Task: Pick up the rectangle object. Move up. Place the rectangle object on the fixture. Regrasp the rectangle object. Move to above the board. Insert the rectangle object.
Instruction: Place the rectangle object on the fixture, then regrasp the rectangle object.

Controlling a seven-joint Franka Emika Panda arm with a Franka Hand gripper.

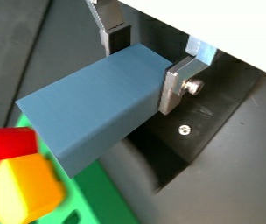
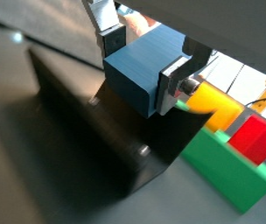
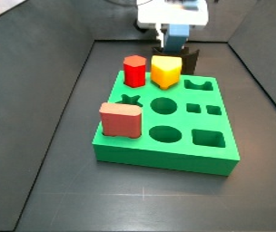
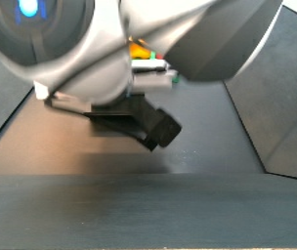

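Note:
My gripper (image 3: 176, 27) is at the back of the table, behind the green board (image 3: 165, 145). It is shut on one end of the steel-blue rectangle object (image 1: 94, 109), which sticks out from between the silver fingers (image 1: 177, 83) in both wrist views (image 2: 142, 74). The block (image 3: 176, 38) hangs right over the black fixture (image 3: 191, 62), which stands just behind the board's far edge. The fixture shows as a dark bracket below the block in a wrist view (image 2: 88, 122). I cannot tell whether the block touches it.
A red peg (image 3: 134, 71) and a yellow peg (image 3: 165, 71) stand in the board's back row, close to the gripper. A salmon-pink block (image 3: 121, 120) stands at the board's left. Dark walls enclose the floor (image 3: 55, 136). The arm fills a side view (image 4: 125, 39).

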